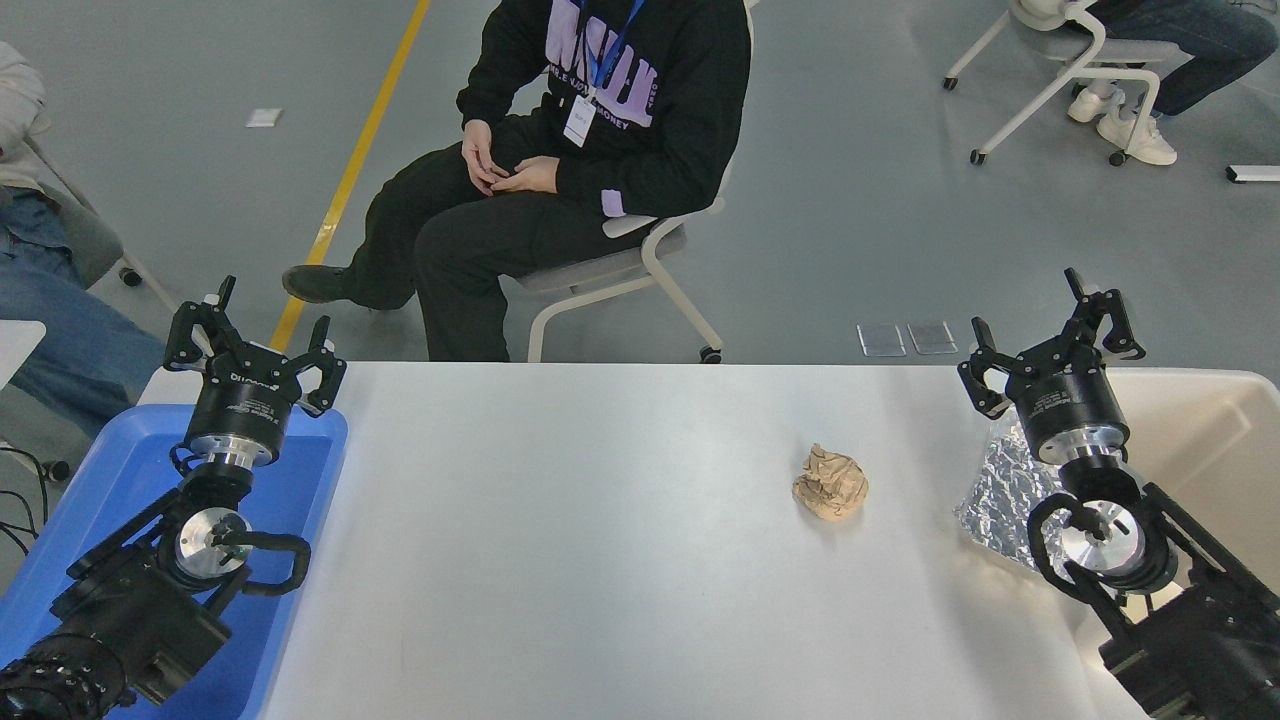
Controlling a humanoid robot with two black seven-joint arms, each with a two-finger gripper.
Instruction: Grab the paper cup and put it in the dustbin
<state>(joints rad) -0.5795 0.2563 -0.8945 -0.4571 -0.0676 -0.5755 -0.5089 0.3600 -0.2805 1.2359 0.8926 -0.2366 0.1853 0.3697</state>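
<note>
The paper cup is not in view. The dustbin (1215, 430), a cream-beige tub with a thick rounded rim, stands at the table's right edge. My right gripper (1050, 340) is open and empty, raised above the table's far right, at the dustbin's left rim. My left gripper (255, 330) is open and empty, parked over the blue tray at the left.
A crumpled brown paper ball (830, 483) lies right of the table's middle. A silver foil bag (1000, 495) lies under my right arm beside the dustbin. A blue tray (300, 490) sits at the left. A person (560, 170) sits on a chair beyond the far edge.
</note>
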